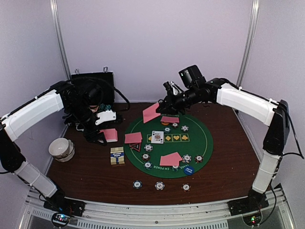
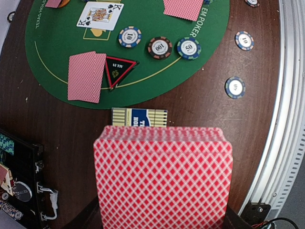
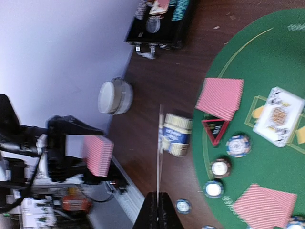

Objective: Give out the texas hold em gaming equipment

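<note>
Since cards are presumably dealt singly, the deck (image 2: pixel 163 176) is clamped in the left end effector (image 1: pixel 101 137) at centre-left, and one card (image 1: pixel 150 113) is pinched by the right end effector (image 3: pixel 159 202).

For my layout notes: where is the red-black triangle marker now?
In the top view, the triangle marker lies at the left edge of the green mat, beside a face-down card and left of a blue-white chip.

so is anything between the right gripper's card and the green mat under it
Nothing visible: the right gripper holds the red-backed playing card over the bare far-left edge of the round green felt mat; another face-down card lies beside, not beneath.
</note>
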